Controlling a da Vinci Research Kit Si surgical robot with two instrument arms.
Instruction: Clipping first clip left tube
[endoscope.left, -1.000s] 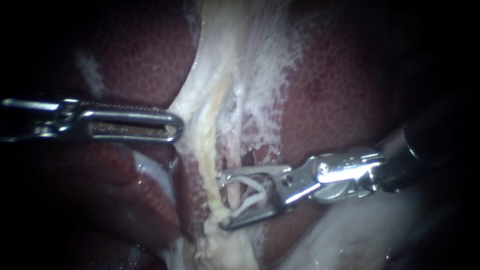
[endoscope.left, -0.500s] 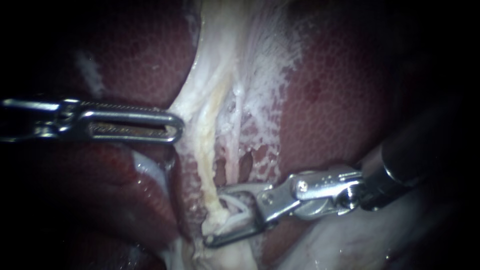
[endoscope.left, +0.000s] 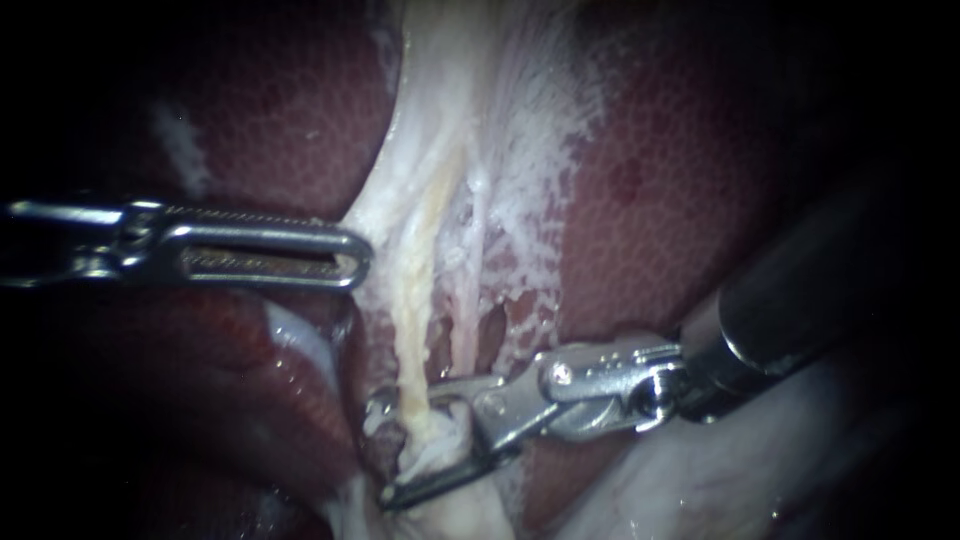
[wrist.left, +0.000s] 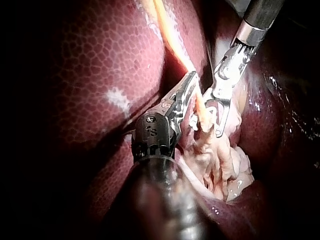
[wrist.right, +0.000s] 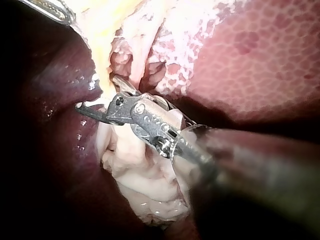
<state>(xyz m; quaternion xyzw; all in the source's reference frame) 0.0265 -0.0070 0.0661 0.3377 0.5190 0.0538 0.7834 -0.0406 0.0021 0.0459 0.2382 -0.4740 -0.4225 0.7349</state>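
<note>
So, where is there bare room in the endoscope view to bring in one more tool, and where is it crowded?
Free: the bare liver above the right instrument, right of the pale tissue; also the liver above the left instrument. Crowded: low in the middle, where the right instrument straddles the left tube.

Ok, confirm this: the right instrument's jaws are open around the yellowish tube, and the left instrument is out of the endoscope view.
Not quite: the left instrument is in the endoscope view, coming in from the left with its tip at the edge of the white tissue. The rest stands: the right instrument has its jaws open around the yellowish tube.
</note>
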